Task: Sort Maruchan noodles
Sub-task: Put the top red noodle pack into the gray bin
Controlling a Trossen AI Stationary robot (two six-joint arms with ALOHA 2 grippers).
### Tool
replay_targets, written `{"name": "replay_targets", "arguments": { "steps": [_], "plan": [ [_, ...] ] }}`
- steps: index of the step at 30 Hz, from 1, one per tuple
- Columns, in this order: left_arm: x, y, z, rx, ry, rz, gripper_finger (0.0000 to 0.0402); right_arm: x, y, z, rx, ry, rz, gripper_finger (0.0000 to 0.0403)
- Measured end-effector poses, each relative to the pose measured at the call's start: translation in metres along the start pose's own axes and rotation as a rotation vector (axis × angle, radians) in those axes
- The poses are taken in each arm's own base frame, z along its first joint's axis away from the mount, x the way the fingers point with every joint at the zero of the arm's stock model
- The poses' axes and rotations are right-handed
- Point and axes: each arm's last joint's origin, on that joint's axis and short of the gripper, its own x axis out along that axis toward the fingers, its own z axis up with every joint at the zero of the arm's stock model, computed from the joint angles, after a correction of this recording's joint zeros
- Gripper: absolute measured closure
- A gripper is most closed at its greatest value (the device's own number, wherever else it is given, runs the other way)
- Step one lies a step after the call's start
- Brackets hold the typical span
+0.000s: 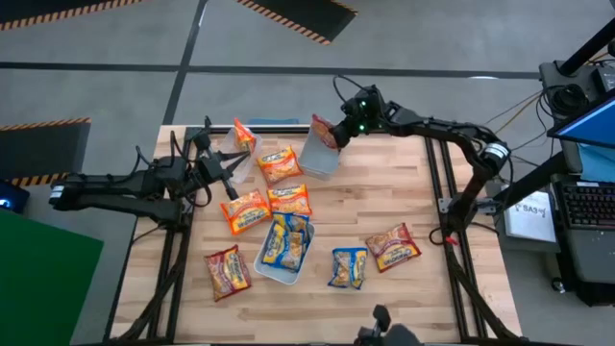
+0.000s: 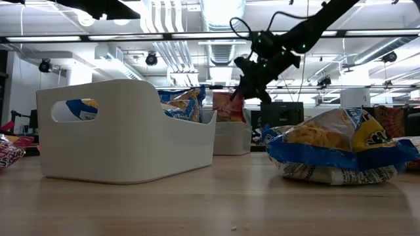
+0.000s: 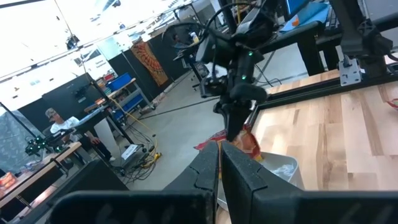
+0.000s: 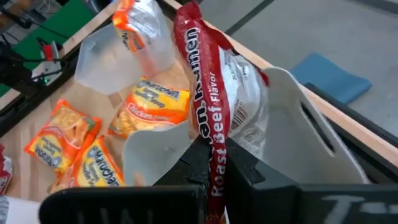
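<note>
My right gripper (image 1: 338, 133) hangs over the far middle of the table, shut on a dark red Maruchan noodles packet (image 1: 325, 130) above a clear tray (image 1: 320, 156). My left gripper (image 1: 233, 192) waits shut and holding nothing at the left. A second clear tray (image 1: 240, 161) at the far left holds an orange packet (image 1: 245, 135). A third tray (image 1: 285, 252) near the front holds blue-and-yellow packets. Orange packets (image 1: 279, 164) (image 1: 288, 199) (image 1: 245, 211), dark red packets (image 1: 226, 272) (image 1: 392, 247) and a blue-and-yellow one (image 1: 349, 267) lie flat on the wood. My right gripper pinches the dark red packet by one edge (image 4: 214, 155) between its two fingers. The fingers come slanting down from the table's right. The packet is lifted clear and reaches out past the fingertips, over the clear tray (image 4: 292, 124).
The wooden table's far edge (image 1: 288, 126) runs just behind the trays. A blue cloth (image 4: 329, 78) lies on the floor beyond it. In the low view a white tray (image 2: 125, 131) and a blue-and-yellow packet (image 2: 341, 151) stand close to the camera.
</note>
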Motion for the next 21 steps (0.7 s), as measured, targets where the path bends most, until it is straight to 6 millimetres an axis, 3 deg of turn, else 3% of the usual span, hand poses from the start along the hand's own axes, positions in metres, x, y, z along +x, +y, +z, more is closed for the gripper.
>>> {"name": "replay_targets", "arguments": {
  "steps": [11,21],
  "plan": [
    [0.000,0.000,0.000,0.000,0.005,-0.002,0.0402,-0.007,-0.032,0.012,-0.039,0.044,0.015,0.0390],
    [0.000,-0.001,-0.002,0.013,0.019,-0.010,0.0402,-0.008,-0.035,0.012,-0.114,0.055,0.008,0.0390]
  ]
}}
